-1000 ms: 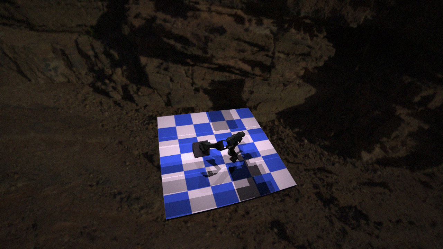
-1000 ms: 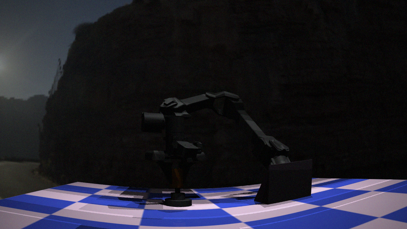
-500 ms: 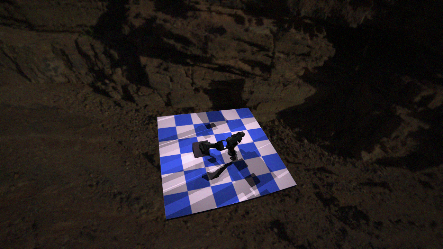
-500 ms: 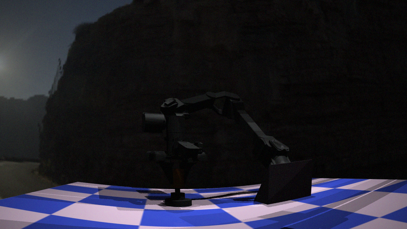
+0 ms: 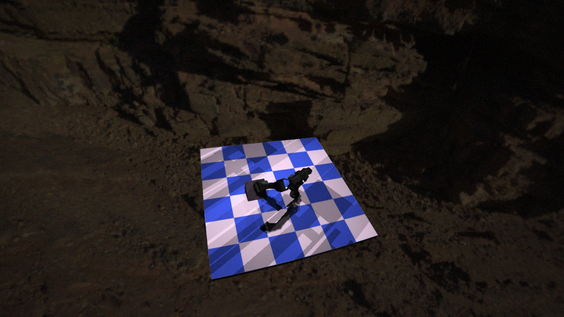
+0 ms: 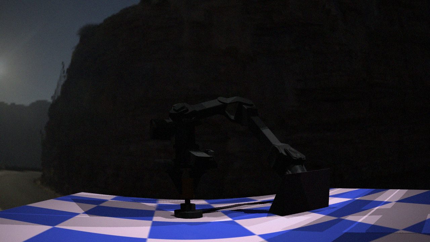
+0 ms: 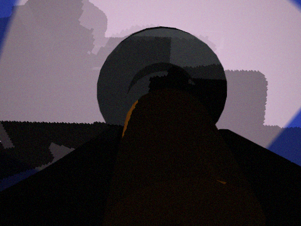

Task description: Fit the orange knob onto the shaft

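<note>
We see the orange knob (image 6: 188, 187) (image 7: 175, 141) upright above the round pedestal (image 6: 188, 213) (image 7: 135, 47), not down on it. In the exterior view, the dark shaft (image 6: 187, 201) shows between the knob's lower end and the pedestal's raised middle. We can't tell if the shaft tip is inside the hole, nor how the flat sides line up. The gripper (image 5: 293, 202) (image 6: 188, 185) (image 7: 169, 137) points down with its fingers clamped on the knob, one on each side. From the wrist, the knob blocks our view of the shaft and covers the near part of the pedestal; the two black fingers fill the lower corners. Up top, the knob is too dark and small to pick out.

The pedestal sits on a blue and white checkered board (image 5: 252, 256) (image 6: 192, 230) (image 7: 188, 12). The black arm (image 5: 276, 185) (image 6: 266, 132) arches over from a dark base box (image 5: 250, 192) (image 6: 309, 192), well apart from the pedestal. Patchy shadows lie over the board, and one runs between pedestal and box in the exterior view. Around the board we get dim rocky ground (image 5: 118, 220); a dark cliff (image 6: 240, 54) stands behind the arm.
</note>
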Controlling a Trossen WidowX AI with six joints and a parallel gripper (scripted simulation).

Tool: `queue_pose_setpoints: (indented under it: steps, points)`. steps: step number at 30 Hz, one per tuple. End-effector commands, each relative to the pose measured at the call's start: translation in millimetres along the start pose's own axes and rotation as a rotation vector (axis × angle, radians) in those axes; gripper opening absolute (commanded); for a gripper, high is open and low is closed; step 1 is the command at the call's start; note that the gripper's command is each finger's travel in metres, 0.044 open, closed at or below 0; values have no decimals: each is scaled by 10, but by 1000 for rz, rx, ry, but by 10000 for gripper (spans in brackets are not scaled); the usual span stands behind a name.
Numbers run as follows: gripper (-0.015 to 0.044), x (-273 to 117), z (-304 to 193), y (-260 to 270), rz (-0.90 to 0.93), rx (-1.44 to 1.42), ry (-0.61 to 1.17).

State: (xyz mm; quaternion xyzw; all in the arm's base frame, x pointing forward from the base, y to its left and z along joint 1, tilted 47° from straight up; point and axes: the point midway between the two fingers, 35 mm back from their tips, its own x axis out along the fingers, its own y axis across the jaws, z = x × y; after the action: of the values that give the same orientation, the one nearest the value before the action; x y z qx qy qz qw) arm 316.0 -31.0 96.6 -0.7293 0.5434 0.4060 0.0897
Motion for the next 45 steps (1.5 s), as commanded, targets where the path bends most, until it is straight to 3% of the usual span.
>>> queue_pose_setpoints:
  steps: [1, 45]
  points:
    - [0, 9, 4, -19, -1, -2, 0]
    - [0, 7, 16, -14, -1, -2, 0]
